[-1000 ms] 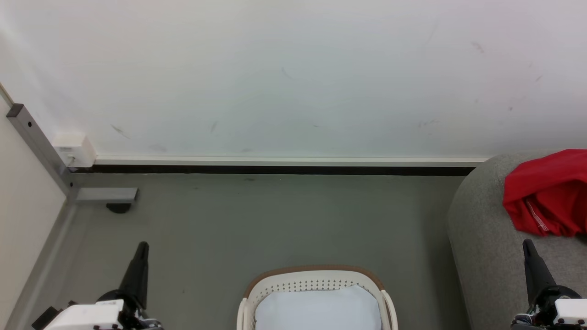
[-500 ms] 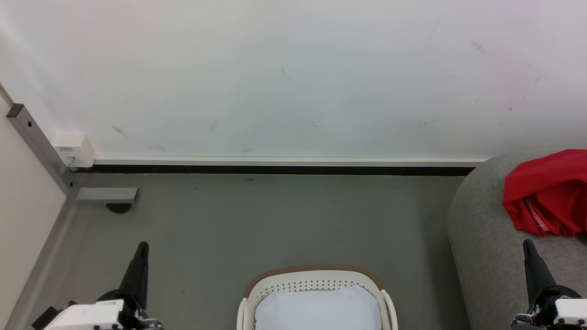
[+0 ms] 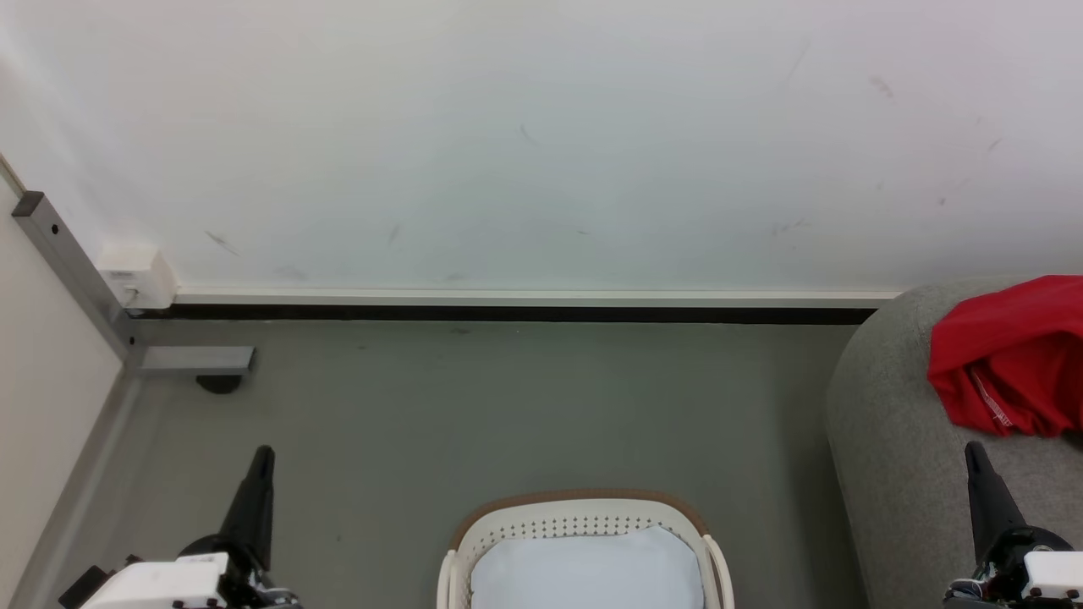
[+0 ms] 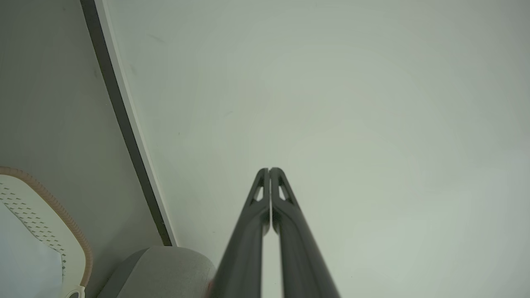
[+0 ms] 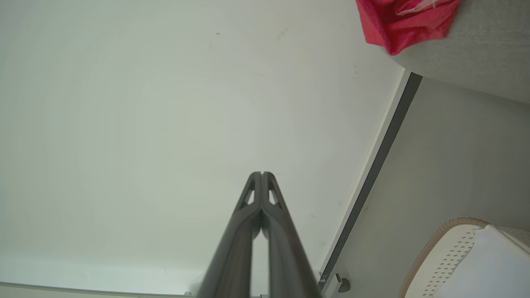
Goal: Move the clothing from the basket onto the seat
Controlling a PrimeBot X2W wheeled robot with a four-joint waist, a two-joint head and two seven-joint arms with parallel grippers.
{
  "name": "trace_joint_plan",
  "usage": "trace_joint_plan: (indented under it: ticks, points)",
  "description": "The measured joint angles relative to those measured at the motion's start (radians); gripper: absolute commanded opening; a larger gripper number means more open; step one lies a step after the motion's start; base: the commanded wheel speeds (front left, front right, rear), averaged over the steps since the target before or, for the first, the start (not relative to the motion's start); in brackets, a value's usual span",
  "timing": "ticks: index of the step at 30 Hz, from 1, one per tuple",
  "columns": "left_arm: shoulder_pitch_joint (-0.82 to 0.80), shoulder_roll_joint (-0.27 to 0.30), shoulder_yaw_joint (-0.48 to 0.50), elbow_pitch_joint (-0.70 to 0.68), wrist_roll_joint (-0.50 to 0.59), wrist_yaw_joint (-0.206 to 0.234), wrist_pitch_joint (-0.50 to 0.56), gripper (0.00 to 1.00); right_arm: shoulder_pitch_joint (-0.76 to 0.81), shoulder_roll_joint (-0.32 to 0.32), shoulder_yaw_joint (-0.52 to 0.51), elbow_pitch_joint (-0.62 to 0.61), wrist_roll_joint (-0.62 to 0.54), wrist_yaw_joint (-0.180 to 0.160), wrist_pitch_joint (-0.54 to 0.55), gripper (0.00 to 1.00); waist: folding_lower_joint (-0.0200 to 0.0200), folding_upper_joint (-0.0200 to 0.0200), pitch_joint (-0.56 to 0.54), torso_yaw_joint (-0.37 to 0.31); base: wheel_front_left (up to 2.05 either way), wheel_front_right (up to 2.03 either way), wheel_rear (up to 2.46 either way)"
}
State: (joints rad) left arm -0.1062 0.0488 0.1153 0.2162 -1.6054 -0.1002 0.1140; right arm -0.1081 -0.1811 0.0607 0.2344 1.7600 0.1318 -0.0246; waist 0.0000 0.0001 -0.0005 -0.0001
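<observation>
Near the far edge of the seat (image 3: 888, 440) the red clothing (image 3: 1007, 355) was seen bunched, and a pale lining (image 3: 588, 571) was seen in the basket (image 3: 584, 501). Left fingers (image 3: 252, 503) and right fingers (image 3: 986, 499) were pressed together, empty; the basket's hidden near half was best checked before completion was assumed.

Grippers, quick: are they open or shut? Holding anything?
Left gripper: shut, holding nothing.
Right gripper: shut, holding nothing.

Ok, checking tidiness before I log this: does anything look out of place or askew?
Only the red clothing, bunched in a crumpled heap on the grey seat. The basket stands upright; nothing spilled.
</observation>
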Motion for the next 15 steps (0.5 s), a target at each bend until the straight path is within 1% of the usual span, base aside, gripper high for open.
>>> trace_joint_plan:
  ticks: [15]
  points:
    - [0.000,0.000,0.000,0.000,0.000,0.000,0.000,0.00,0.000,-0.002,0.002,0.000,0.000,0.000,-0.003,0.00,0.0000,0.0000,0.000,0.000,0.00,0.00,0.00]
